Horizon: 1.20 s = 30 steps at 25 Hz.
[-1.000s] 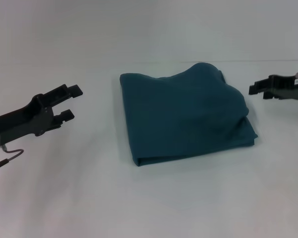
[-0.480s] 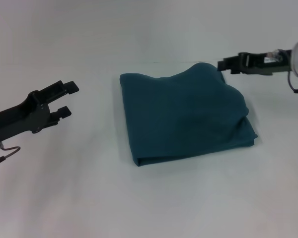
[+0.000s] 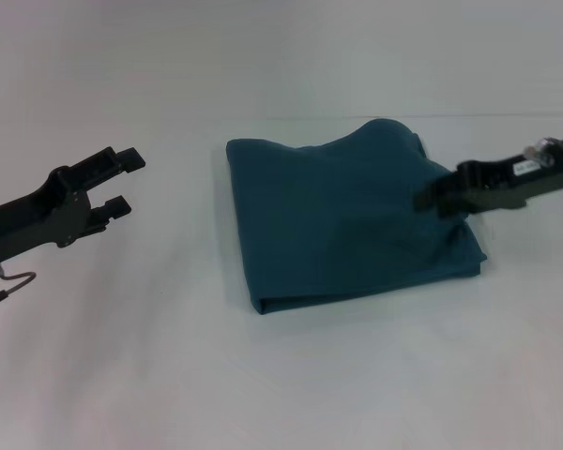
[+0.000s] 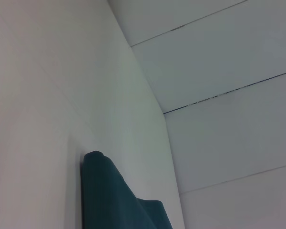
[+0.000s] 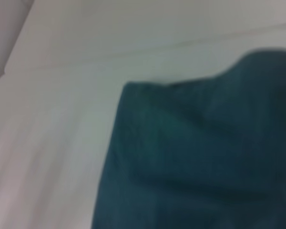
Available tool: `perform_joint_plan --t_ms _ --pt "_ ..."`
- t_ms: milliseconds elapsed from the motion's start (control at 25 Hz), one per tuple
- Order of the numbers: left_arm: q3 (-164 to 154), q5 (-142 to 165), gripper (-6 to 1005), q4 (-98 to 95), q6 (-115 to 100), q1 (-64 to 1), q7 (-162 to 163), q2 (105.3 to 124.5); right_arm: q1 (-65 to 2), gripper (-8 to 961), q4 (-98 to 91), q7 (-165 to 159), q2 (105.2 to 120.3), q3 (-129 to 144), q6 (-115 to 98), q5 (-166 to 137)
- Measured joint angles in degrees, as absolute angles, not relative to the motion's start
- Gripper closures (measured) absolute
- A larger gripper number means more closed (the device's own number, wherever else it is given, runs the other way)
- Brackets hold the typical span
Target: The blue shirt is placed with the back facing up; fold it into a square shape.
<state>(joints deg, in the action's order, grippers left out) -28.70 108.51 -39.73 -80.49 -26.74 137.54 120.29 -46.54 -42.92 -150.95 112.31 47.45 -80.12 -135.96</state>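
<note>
The white table (image 3: 169, 375) fills the frame. In the centre lies the blue shirt (image 3: 342, 220), folded to a rough square, with its upper right part bulging. At the left edge, the left gripper (image 3: 122, 183) hangs apart from the shirt, its fingers spread. At the right, the right gripper (image 3: 422, 200) is over the shirt's right edge; whether its fingers are spread, I cannot tell.
</note>
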Motion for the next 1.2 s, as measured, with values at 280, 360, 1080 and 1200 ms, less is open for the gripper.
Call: perform_joint_plan --t_ms 280,360,1080,1200 --pt "-28.74 108.46 51 -39.73 -80.19 -26.82 137.32 120.22 -44.87 484 -41.34 -151.69 111.65 47.85 -82.26 -138.44" --pt "-28.74 108.45 51 -39.71 -80.06 -26.87 137.29 120.22 -44.66 486 -40.97 -151.70 111.67 47.54 -81.69 -139.77" --pt "-28.83 108.45 51 -39.27 -79.72 -26.80 137.10 120.24 -43.11 503 -41.55 -153.94 114.11 47.75 -72.43 -145.90" --pt "-28.83 108.46 51 -39.40 -79.72 -26.65 137.11 120.24 -41.20 506 -45.36 -155.92 113.58 47.58 -74.39 -147.69"
